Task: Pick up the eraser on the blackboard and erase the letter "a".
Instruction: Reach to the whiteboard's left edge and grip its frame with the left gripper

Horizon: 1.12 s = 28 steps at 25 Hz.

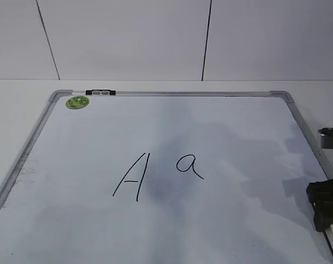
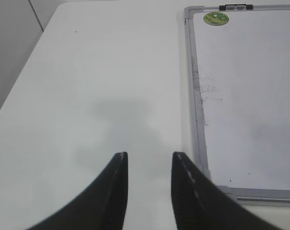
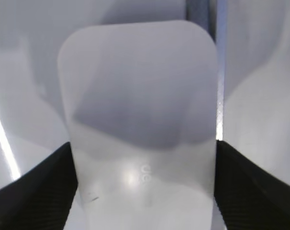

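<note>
The blackboard [image 1: 221, 126] is a white board in a grey frame, lying flat, with a green sticker [image 1: 77, 102] at its far left corner. A capital "A" [image 1: 132, 177] and the letter "a" [image 1: 189, 165] are written in black near its middle. The eraser [image 3: 140, 120], a white rounded block with a small grey marking, fills the right wrist view between the jaws. My right gripper [image 3: 144, 158] touches both its long sides. In the exterior view this gripper [image 1: 325, 202] is at the board's right edge. My left gripper [image 2: 149, 160] is open and empty over the table left of the board [image 2: 250, 96].
A small black clip [image 1: 100, 92] sits on the board's far frame rail. White table surface [image 2: 102, 72] surrounds the board, and a panelled white wall [image 1: 155, 38] stands behind it. A dark grey block [image 1: 331, 137] shows at the right edge of the exterior view.
</note>
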### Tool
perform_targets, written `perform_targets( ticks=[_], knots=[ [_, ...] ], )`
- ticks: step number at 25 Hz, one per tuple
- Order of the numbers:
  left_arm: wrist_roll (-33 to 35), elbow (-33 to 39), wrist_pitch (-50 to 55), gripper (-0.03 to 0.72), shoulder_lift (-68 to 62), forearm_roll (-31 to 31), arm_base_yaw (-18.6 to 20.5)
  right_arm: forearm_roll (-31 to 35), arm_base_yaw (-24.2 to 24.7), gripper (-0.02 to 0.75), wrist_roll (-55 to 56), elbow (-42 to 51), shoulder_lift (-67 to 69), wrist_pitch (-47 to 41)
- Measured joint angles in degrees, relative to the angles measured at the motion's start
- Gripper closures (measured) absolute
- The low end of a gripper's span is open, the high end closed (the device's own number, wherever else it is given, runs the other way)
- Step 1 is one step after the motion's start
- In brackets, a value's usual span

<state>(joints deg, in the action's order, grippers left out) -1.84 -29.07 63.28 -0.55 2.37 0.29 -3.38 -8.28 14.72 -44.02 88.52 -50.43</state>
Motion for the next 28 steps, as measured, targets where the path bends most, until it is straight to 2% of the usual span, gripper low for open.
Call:
perform_targets(
  ticks=[5,11,18,28],
  knots=[
    [0.00,0.00,0.00,0.454,0.00,0.00,0.00,0.13,0.00,0.071,0.00,-0.12,0.11,0.22],
    [0.00,0.00,0.00,0.454,0.00,0.00,0.00,0.06,0.00,0.139,0.00,-0.12,0.11,0.22],
    [0.00,0.00,0.00,0.454,0.00,0.00,0.00,-0.30,0.00,0.169,-0.11,-0.12,0.11,0.25],
    [0.00,0.00,0.00,0.454,0.00,0.00,0.00,-1.47,0.00,0.176,0.00,-0.12,0.11,0.25]
  ],
)
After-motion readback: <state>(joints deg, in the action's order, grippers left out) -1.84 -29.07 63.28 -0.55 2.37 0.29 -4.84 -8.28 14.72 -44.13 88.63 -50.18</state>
